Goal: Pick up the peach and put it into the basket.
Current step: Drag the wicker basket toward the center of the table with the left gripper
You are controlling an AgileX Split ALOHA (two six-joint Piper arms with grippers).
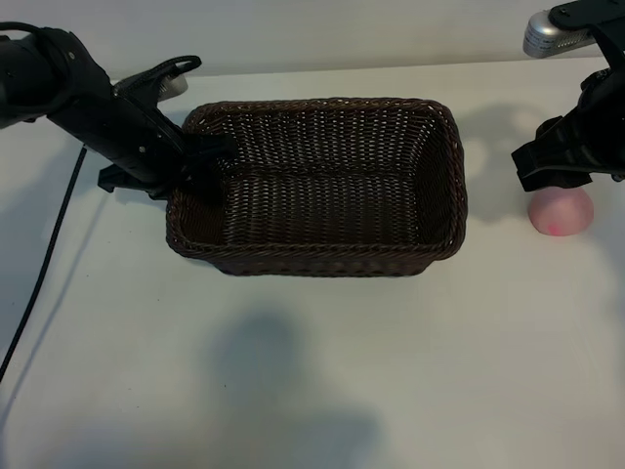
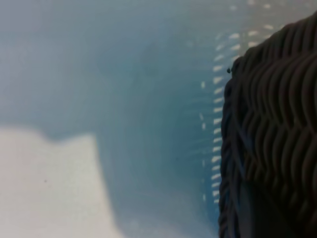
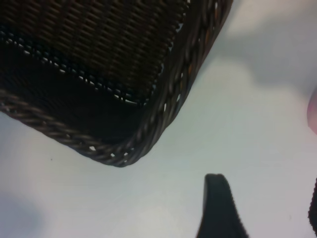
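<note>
The peach (image 1: 561, 211), pale pink with a red blotch, lies on the white table right of the basket (image 1: 322, 252). My right gripper (image 1: 559, 174) hangs just over the peach's far side and hides its top. In the right wrist view this gripper (image 3: 265, 193) is open, with bare table between its fingers (image 3: 218, 208). The peach (image 3: 313, 115) shows only as a pink sliver at the frame's edge, beyond the fingertips. My left gripper (image 1: 200, 164) is shut on the basket's left rim. The left wrist view shows the basket's woven wall (image 2: 272, 139) close up.
A black cable (image 1: 49, 256) runs along the table's left side. A grey metal fitting (image 1: 549, 35) sits at the back right above the right arm. The basket's corner (image 3: 124, 153) lies a short way from the right gripper.
</note>
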